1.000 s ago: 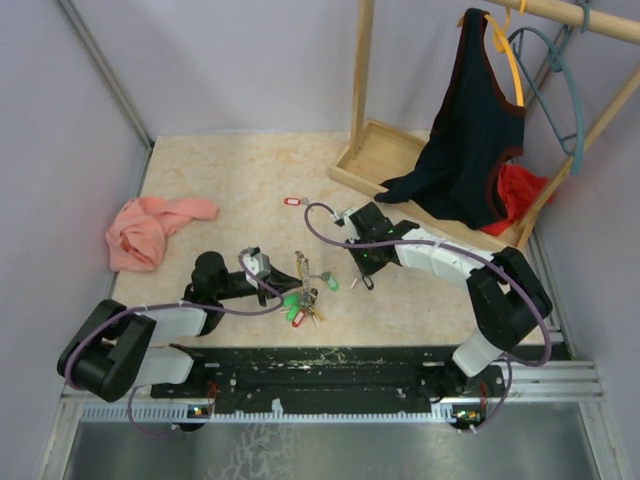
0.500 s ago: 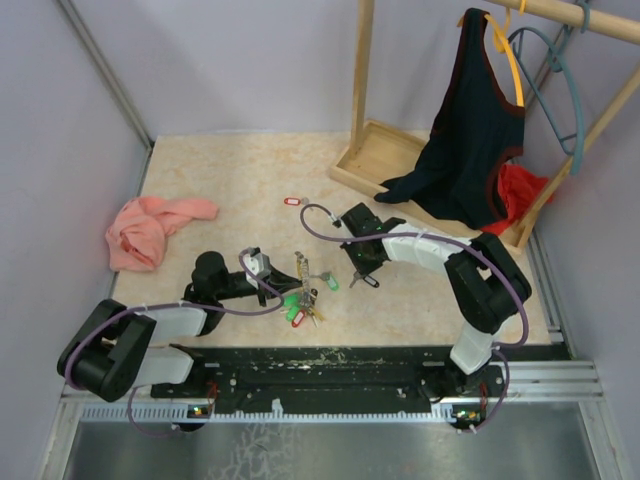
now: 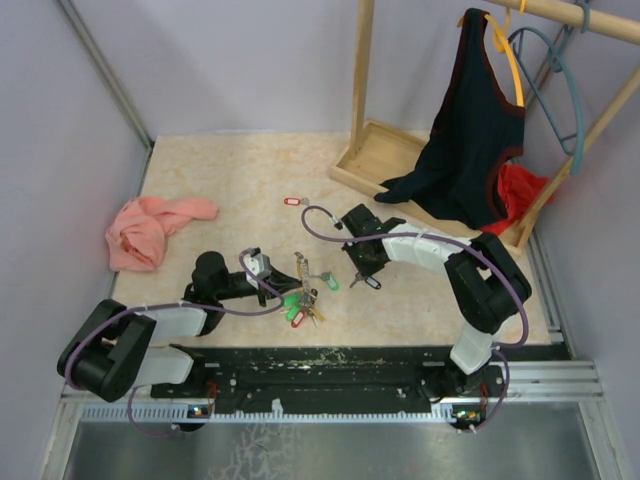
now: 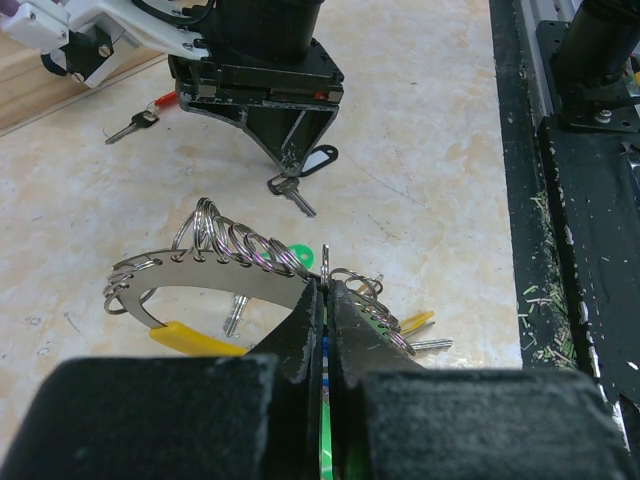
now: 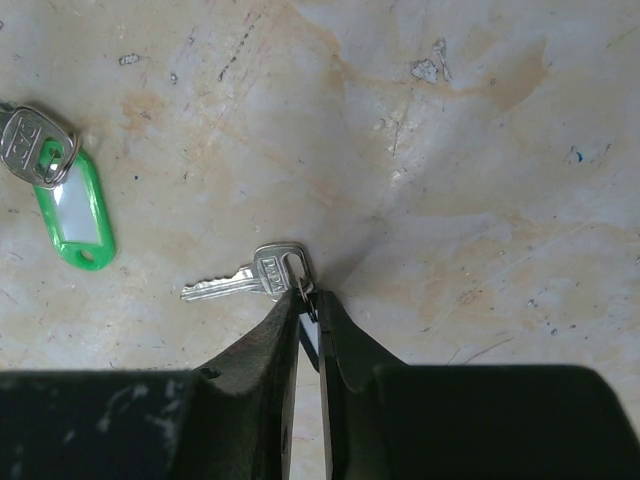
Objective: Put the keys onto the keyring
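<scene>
My left gripper (image 3: 278, 290) (image 4: 327, 285) is shut on the keyring (image 3: 300, 268) (image 4: 200, 275), a flat silvery band strung with small rings, held low over the table. Tagged keys (image 3: 302, 306) hang from it in a bunch. My right gripper (image 3: 362, 268) (image 5: 310, 300) points down at the table, its jaws a narrow gap apart with a black tag (image 4: 310, 162) loose between them. That tag's silver key (image 5: 250, 278) lies flat on the table at the fingertips. A green-tagged key (image 5: 70, 215) (image 3: 328, 281) lies to its left. A red-tagged key (image 3: 292, 201) lies farther back.
A pink cloth (image 3: 150, 228) lies at the left. A wooden rack base (image 3: 375, 160) stands at the back right with a dark top (image 3: 470, 140), a red cloth (image 3: 520, 190) and a teal hanger (image 3: 570, 90). A black rail (image 3: 320, 365) runs along the near edge.
The right gripper lowered slightly with the black-tagged key, which now rests on the table, and its jaws have parted a little. The left arm has not moved.
</scene>
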{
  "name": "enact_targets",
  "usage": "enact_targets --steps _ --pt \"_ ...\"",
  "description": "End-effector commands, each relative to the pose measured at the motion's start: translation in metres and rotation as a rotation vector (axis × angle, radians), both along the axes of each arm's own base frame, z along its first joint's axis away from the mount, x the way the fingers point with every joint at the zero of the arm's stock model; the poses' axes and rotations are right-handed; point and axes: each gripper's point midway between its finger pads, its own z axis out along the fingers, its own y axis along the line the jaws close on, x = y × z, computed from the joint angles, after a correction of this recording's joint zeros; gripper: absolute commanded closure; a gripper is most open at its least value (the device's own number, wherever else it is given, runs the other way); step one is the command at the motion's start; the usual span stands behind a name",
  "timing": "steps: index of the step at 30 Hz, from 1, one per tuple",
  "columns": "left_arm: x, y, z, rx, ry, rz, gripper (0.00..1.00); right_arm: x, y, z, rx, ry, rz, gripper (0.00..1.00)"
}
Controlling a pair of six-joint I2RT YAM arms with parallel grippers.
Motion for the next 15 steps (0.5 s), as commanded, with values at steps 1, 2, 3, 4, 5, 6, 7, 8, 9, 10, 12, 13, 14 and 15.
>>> enact_targets --steps 1,2,3,4,5,6,7,8,9,10,12,13,14,15 --pt "0.0058 -0.0013 0.0156 -0.024 -0.059 -0.004 1.00 0.0138 0.0109 0.0297 0.044 -0.086 -0.008 0.86" --pt "0.0058 -0.0012 0.0150 -0.023 -0.057 -0.004 1.00 0.0135 0.0099 0.0291 0.040 -0.085 -0.009 0.86" --pt "0.0059 -0.0011 0.0154 -0.023 -0.058 -0.003 1.00 0.0136 0.0083 0.0285 0.033 -0.087 -0.011 0.86" --pt "0.0058 -0.0012 0.0159 -0.024 -0.060 -0.004 1.00 0.0130 0.0076 0.0278 0.031 -0.085 -0.012 0.86" --pt "0.0060 -0.0011 0.0159 -0.024 -0.059 -0.003 1.00 0.0125 0.0071 0.0268 0.029 -0.084 -0.012 0.86" --pt "0.0060 -0.0011 0.0156 -0.024 -0.059 -0.003 1.00 0.0123 0.0070 0.0263 0.029 -0.085 -0.012 0.86" --pt "0.0060 -0.0011 0.0159 -0.024 -0.059 -0.003 1.00 0.0122 0.0072 0.0259 0.031 -0.084 -0.012 0.87" --pt "0.0058 -0.0012 0.0157 -0.024 -0.059 -0.004 1.00 0.0119 0.0076 0.0258 0.032 -0.084 -0.010 0.87" --pt "0.0061 -0.0011 0.0156 -0.023 -0.060 -0.003 1.00 0.0119 0.0082 0.0258 0.034 -0.082 -0.010 0.88" --pt "0.0055 -0.0012 0.0156 -0.024 -0.059 -0.005 1.00 0.0120 0.0081 0.0253 0.032 -0.082 -0.009 0.88" --pt "0.0057 -0.0009 0.0162 -0.024 -0.062 -0.003 1.00 0.0114 0.0081 0.0245 0.031 -0.078 -0.009 0.89" --pt "0.0057 -0.0009 0.0158 -0.024 -0.061 -0.003 1.00 0.0111 0.0074 0.0238 0.029 -0.075 -0.009 0.90" --pt "0.0055 -0.0011 0.0163 -0.025 -0.062 -0.003 1.00 0.0104 0.0074 0.0231 0.026 -0.072 -0.008 0.90" --pt "0.0055 -0.0011 0.0165 -0.025 -0.062 -0.003 1.00 0.0101 0.0070 0.0227 0.026 -0.070 -0.009 0.91"
